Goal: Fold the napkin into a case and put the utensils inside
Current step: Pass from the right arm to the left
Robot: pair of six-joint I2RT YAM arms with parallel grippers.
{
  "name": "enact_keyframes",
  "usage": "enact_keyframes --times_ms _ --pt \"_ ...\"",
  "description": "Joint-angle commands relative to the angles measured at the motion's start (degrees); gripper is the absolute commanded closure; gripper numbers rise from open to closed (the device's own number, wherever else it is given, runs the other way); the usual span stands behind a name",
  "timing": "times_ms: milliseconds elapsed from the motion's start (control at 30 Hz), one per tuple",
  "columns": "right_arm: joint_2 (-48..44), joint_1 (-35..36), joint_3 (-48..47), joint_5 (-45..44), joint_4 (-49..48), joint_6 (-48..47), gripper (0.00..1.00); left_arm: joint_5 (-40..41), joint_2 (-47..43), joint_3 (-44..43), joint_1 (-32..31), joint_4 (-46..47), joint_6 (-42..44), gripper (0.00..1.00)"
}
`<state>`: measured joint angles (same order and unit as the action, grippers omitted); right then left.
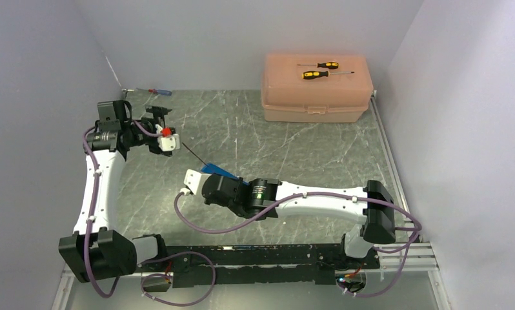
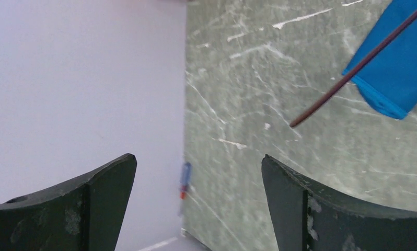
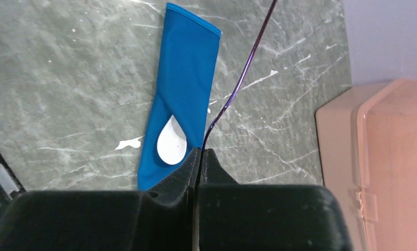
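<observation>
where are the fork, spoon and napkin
fork (image 2: 321, 99), left wrist view, on its thin purple shaft
spoon (image 3: 171, 141), right wrist view, on its white bowl
napkin (image 3: 188, 68), right wrist view, on the middle of the folded cloth

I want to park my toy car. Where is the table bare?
Bare table lies between the peach box and the right arm; more between it and the left arm. It is crowded around the blue case, where the right claw pinches the fork and the left claw hangs open.
</observation>
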<state>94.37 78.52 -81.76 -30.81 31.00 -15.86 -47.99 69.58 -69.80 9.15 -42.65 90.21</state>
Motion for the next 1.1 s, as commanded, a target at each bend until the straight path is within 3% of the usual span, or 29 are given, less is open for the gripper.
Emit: enact_keyframes --times_ms 0,233,467,767,967,1067 --pt "-4.1 -0.1 -4.2 3.5 1.2 -1.4 1.00 -8.3 -1.7 -4.3 -0.2 -9.0 19.5 0.05" --pt "-5.6 -0.1 -3.6 4.3 1.2 -2.0 1.00 -5.2 -5.6 -3.0 -1.9 -23.2 35.5 0.05" --pt "-6.8 -0.1 -3.1 3.3 0.7 -3.9 1.00 -6.0 -8.3 -1.9 -2.2 -27.0 36.3 0.05" --pt "-4.1 0.0 -6.8 3.7 0.3 -5.8 1.00 -8.0 -11.4 0.9 -5.4 -23.8 31.5 0.36" --pt "-2.4 0.0 -9.5 4.3 0.3 -6.9 1.00 -4.9 -10.7 1.6 -5.7 -22.9 29.5 0.42" --pt "-1.6 0.1 -10.4 4.5 0.6 -6.9 1.00 -4.9 -10.6 1.9 -5.7 -21.0 28.0 0.57"
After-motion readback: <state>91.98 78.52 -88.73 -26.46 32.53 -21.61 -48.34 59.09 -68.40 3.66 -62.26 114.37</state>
